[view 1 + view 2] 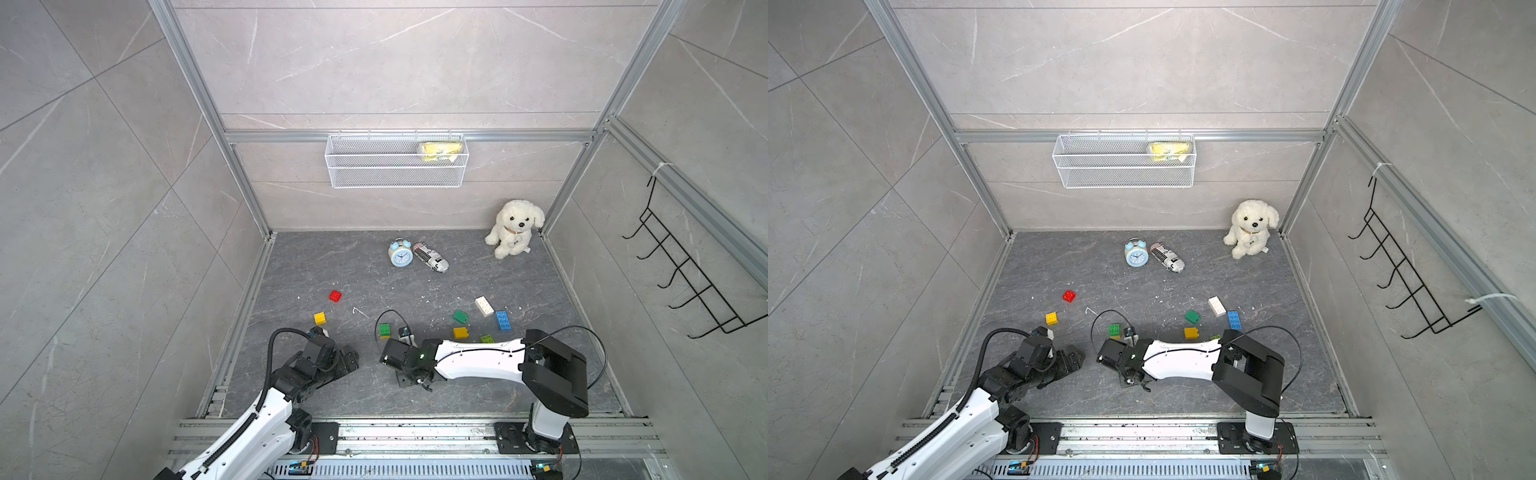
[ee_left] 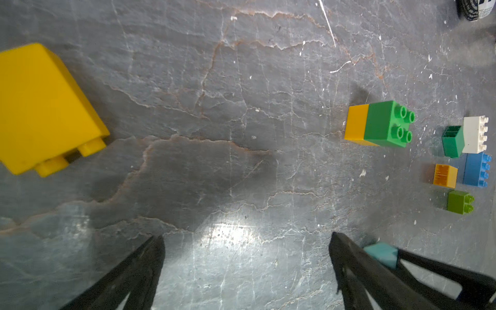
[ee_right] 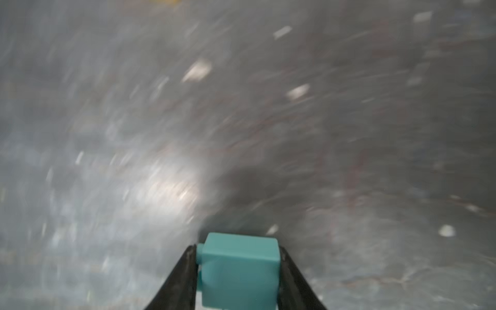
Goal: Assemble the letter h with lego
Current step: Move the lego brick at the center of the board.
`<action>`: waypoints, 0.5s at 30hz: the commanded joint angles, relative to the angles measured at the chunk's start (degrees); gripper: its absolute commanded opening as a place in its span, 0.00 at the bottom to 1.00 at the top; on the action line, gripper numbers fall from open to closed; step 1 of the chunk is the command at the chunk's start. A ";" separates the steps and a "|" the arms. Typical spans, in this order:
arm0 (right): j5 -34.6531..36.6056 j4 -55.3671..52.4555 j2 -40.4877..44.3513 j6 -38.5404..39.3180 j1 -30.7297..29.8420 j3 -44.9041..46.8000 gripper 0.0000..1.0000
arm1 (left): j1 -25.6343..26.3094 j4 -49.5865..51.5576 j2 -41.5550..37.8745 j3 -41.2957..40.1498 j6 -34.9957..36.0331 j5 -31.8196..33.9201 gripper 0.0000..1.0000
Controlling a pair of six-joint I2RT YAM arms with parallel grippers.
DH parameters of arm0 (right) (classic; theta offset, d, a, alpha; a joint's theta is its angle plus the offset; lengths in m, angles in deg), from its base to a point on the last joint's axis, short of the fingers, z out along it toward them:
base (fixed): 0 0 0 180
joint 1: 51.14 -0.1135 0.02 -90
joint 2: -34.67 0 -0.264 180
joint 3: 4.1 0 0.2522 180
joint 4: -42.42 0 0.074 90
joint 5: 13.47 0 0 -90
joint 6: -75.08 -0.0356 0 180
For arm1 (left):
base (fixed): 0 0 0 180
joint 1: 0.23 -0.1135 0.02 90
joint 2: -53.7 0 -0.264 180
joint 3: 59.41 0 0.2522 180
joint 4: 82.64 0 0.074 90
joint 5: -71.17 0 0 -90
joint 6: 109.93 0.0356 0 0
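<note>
My right gripper (image 3: pixel 237 252) is shut on a light blue lego brick (image 3: pixel 239 271); in both top views it points down at the floor (image 1: pixel 415 380) (image 1: pixel 1136 380). That brick (image 2: pixel 381 253) also shows in the left wrist view. My left gripper (image 2: pixel 245 257) is open and holds nothing, low at front left (image 1: pixel 351 361). Loose lego lies around: a red brick (image 1: pixel 335 296), a yellow brick (image 1: pixel 320 318) (image 2: pixel 45 107), a green-on-yellow stack (image 1: pixel 385 331) (image 2: pixel 381 124), and a right-hand group of white (image 1: pixel 484 306), blue (image 1: pixel 503 320), dark green (image 1: pixel 460 316), yellow (image 1: pixel 460 333) and lime (image 1: pixel 487 338).
A blue alarm clock (image 1: pixel 400 253) and a printed can (image 1: pixel 431 257) lie toward the back, a plush dog (image 1: pixel 514 228) sits in the back right corner. A wire basket (image 1: pixel 397 160) hangs on the back wall. White flecks dot the floor.
</note>
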 commanded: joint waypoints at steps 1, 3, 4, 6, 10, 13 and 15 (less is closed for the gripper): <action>3.15 4.53 2.97 -10.38 3.85 3.57 0.52 | -0.32 -1.87 -0.92 -0.17 1.54 -2.82 0.99; 2.59 8.23 2.86 -13.41 5.58 4.67 0.54 | -0.27 -1.90 -0.75 -0.04 1.86 -3.17 0.99; 2.54 9.23 2.59 -14.70 6.08 4.75 0.55 | -0.21 -1.87 -0.68 -0.01 1.97 -3.26 0.99; 2.28 8.96 0.82 -15.81 6.96 2.80 0.64 | -0.11 -2.05 -0.65 -0.05 1.93 -3.61 0.99; 1.05 10.77 -1.01 -17.29 8.03 0.35 0.81 | 0.01 -2.44 -0.41 -0.06 1.97 -4.25 0.99; -1.75 12.02 -0.71 -16.97 9.06 -0.13 0.86 | 0.02 -2.44 -0.44 -0.03 2.05 -4.32 1.00; -2.26 11.62 1.50 -12.96 9.69 0.26 0.87 | 0.03 -2.55 -0.48 -0.10 2.04 -4.58 1.00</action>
